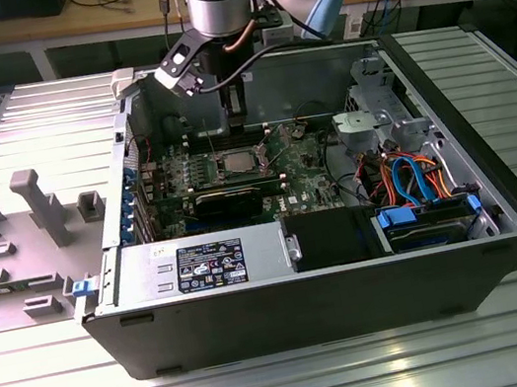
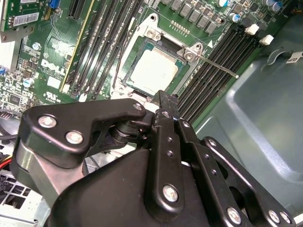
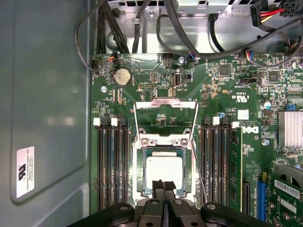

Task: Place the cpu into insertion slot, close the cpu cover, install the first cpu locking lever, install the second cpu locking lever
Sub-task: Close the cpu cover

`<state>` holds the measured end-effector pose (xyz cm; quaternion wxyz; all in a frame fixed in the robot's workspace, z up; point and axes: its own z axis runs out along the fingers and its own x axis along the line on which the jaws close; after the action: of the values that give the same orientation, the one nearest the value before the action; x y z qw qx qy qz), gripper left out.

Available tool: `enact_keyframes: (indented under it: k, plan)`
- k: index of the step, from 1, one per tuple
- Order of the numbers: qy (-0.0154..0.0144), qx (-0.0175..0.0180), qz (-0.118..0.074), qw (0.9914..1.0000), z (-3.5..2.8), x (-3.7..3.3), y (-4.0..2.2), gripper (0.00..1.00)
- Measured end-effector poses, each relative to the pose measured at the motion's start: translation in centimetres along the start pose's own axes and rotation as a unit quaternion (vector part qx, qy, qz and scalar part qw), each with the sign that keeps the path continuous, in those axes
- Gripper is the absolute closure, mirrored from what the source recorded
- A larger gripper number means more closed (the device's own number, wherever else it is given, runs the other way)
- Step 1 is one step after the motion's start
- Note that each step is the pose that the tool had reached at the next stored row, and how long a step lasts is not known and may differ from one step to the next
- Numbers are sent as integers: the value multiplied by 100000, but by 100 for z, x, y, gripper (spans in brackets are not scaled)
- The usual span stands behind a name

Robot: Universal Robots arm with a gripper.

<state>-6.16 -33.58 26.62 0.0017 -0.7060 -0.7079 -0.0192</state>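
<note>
Open computer case (image 1: 455, 169) lying on a ribbed metal table, seen from outside and from my own wrist. My gripper (image 3: 163, 184) reached down into it over the green circuit board (image 3: 227, 101). My jaws were pressed together with nothing between them.

The cpu (image 3: 163, 171), a dull silver square, lay flat inside the insertion slot (image 3: 140, 165), between two banks of long black memory slots (image 3: 111, 165). My fingertips (image 3: 157, 185) were over the chip's near edge. I could not tell whether they touched it.

The cpu cover (image 3: 165, 102), a thin silver frame with a square window, stood swung open on the far side of the socket, away from the chip. One locking lever (image 3: 200, 175), a thin wire rod, ran loose beside the socket and was not latched.

I judged the first step done and the cover step in hand. Closing the frame would call for a gentle push from behind its raised edge. It would have to swing down flat without shifting the chip.
</note>
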Motion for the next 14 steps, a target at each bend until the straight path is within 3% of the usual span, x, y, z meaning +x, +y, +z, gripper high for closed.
enact_keyframes:
  k: [5,7,14]
  plan:
    - [1,-2,-1,100000,0,0,10,89]
    - [2,0,-1,100000,2,0,81,89]
    - [0,1,0,100000,2,0,89,89]
